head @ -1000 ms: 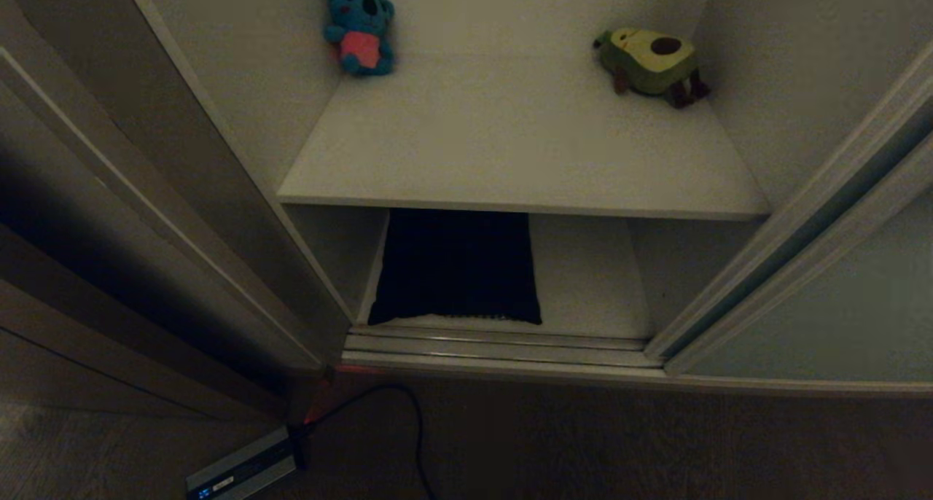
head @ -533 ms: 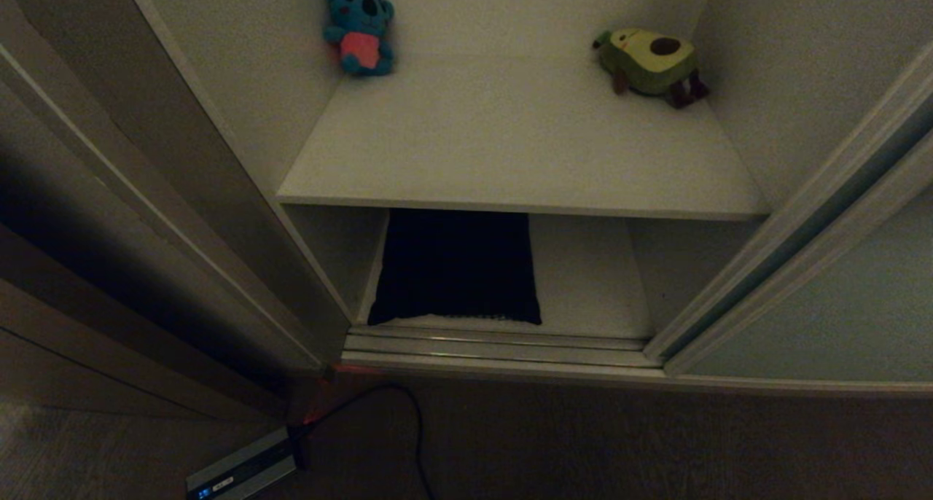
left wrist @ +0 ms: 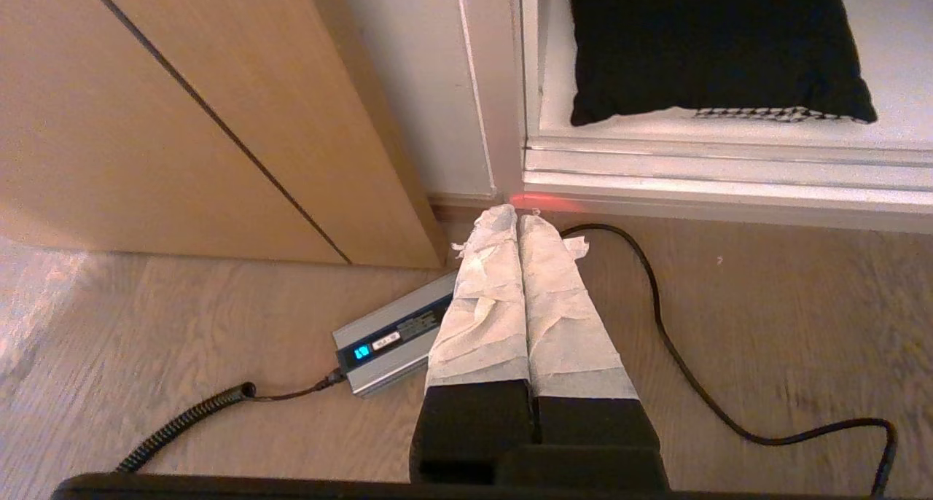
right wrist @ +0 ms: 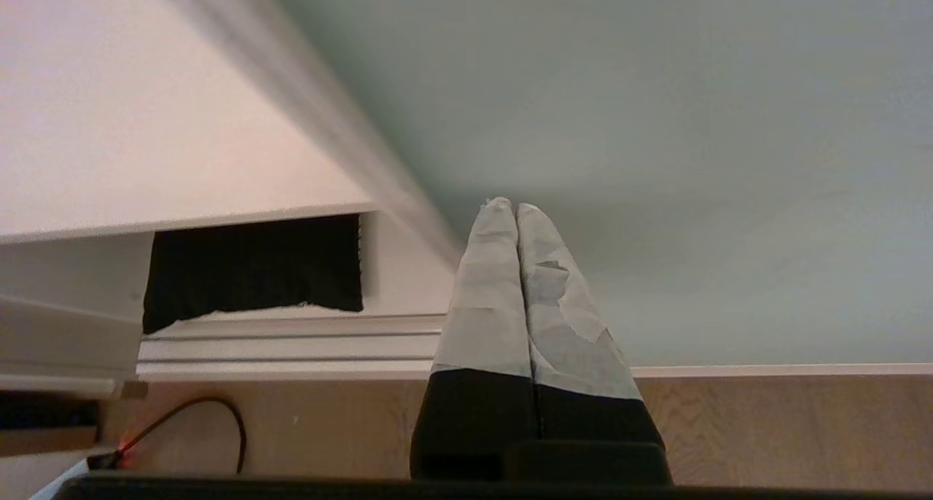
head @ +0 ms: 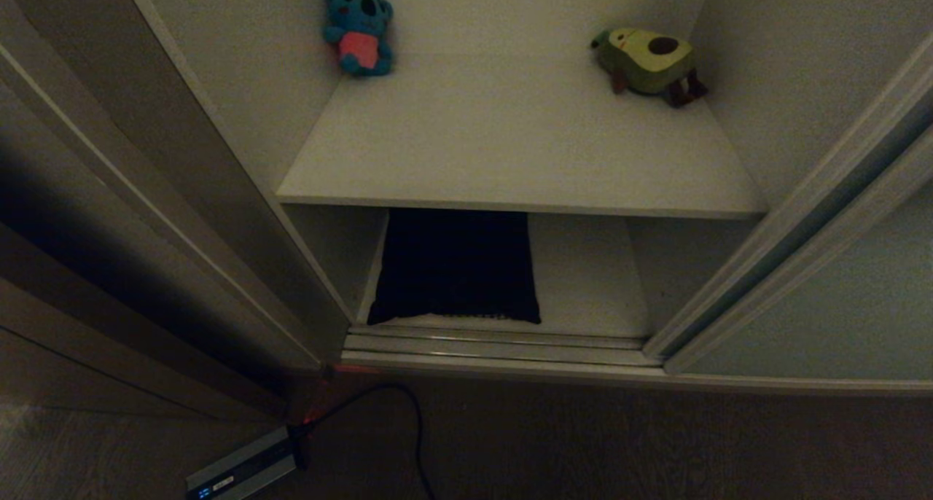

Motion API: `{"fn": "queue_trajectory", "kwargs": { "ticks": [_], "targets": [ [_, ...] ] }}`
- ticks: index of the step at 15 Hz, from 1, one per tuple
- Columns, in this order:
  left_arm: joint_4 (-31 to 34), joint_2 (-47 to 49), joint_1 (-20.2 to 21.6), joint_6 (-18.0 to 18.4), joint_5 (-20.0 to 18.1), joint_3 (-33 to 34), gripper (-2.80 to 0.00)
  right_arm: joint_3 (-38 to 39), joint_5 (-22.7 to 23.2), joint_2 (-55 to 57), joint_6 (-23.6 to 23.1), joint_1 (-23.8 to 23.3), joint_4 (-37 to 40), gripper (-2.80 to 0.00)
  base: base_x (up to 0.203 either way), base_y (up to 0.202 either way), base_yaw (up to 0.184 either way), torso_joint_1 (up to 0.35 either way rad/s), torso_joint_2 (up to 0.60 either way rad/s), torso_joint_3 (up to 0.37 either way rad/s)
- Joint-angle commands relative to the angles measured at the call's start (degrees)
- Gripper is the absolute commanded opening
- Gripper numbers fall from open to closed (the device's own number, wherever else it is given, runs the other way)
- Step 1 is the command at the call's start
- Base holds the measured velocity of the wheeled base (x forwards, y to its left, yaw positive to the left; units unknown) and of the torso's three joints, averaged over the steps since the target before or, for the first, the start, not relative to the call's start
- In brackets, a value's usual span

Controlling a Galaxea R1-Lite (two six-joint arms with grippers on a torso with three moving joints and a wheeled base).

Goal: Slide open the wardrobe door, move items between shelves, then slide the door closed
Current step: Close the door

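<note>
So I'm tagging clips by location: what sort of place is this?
Most likely a home bedroom or hallway: a built-in wardrobe with a sliding wardrobe door, white shelves holding soft toys and a cushion, and a wood-look floor.

power box (left wrist: pixel 393 336): a small blue lit display and a pale label strip sit on its top face; the characters on both are too small to read
power box, head view (head: pixel 240 472): the same blue glow and label show, unreadable
cushion (left wrist: pixel 711 44): only a houndstooth pattern along the edge, no lettering
readable text: none anywhere
</note>
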Motion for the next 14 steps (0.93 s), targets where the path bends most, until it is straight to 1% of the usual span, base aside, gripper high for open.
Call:
{"fn": "queue_trajectory", "kwargs": {
  "ticks": [1,4,8,11,14],
  "targets": [
    [0.0,0.07,0.0,0.05,0.07,0.01,-2.8,0.07,-0.26,-0.81,0.05,1.67,-0.24,-2.8,0.0,0.0,0.0,0.0,0.0,0.0],
    [0.0,0.07,0.0,0.05,0.07,0.01,-2.8,-0.02,-1.86,-1.33,-0.04,4.21,-0.28,-2.8,0.0,0.0,0.0,0.0,0.0,0.0],
    [0.0,0.07,0.0,0.05,0.07,0.01,-2.8,0.71,-3.52,-3.07,-0.04,9.78,0.08,-2.8,0.0,0.0,0.0,0.0,0.0,0.0],
    [0.0,0.07,0.0,0.05,0.07,0.01,-2.8,2.77,-7.62,-6.05,-0.24,18.9,0.23,-2.8,0.0,0.0,0.0,0.0,0.0,0.0],
    [0.0,0.07,0.0,0.05,0.07,0.01,-2.8,3.94,-10.33,-8.78,-0.48,27.26,0.39,-2.8,0.0,0.0,0.0,0.0,0.0,0.0]
  ]
}}
